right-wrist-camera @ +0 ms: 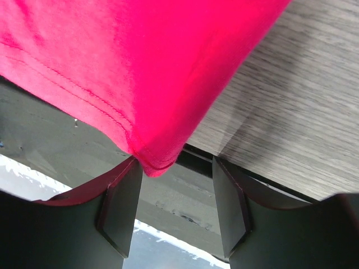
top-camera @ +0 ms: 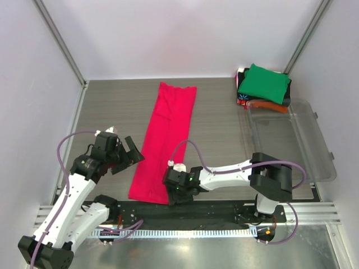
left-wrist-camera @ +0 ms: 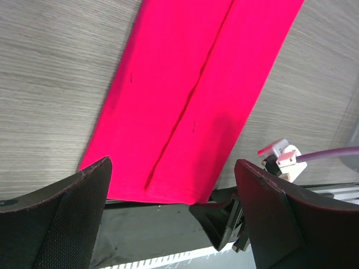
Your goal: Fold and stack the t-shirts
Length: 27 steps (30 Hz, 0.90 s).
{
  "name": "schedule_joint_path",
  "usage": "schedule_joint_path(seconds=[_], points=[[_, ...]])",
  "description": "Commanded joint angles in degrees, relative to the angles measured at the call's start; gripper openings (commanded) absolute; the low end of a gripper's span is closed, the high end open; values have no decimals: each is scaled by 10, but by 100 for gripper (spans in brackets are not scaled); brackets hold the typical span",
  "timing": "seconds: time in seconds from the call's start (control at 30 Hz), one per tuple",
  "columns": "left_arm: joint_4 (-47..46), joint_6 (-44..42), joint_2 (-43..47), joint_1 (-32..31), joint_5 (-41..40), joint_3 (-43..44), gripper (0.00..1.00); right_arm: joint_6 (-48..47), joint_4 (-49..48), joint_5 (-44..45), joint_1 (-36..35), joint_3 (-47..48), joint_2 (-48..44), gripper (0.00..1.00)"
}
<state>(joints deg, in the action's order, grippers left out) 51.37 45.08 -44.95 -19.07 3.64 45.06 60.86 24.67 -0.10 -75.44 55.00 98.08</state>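
Grey wood-grain table (top-camera: 112,106) between white walls (top-camera: 168,33) bears a crimson-pink shirt (top-camera: 165,140); left jaws spread, right jaws spread about its corner.

Top view: green shirt (top-camera: 263,82) covers most of orange shirt (top-camera: 271,105) and black shirt (top-camera: 243,77); prints too small to read. Wrist views: pink shirt (left-wrist-camera: 190,95) cut off at top edge; fingers of left hand (left-wrist-camera: 173,163) and right hand (right-wrist-camera: 175,162) cut off at bottom.
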Motion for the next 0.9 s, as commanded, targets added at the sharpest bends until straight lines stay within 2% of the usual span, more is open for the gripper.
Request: schedule_joint_path(seconds=[0.0,0.33,0.6,0.8,0.87], points=[[12,27,17,-4,-16,-6,90,16,-52,31,-4,-5,-36,59],[7,31,16,-18,-26,-8,89,36,-59,35,-6,-11,-67,59],[13,44,19,-26,-48,-12,87,42,-57,55,-4,-22,-31,54],[27,83,35,-40,-59,-33,83,44,-59,74,4,-35,-25,46],[28,102,46,-47,-65,-49,81,44,-60,77,7,-40,-26,36]])
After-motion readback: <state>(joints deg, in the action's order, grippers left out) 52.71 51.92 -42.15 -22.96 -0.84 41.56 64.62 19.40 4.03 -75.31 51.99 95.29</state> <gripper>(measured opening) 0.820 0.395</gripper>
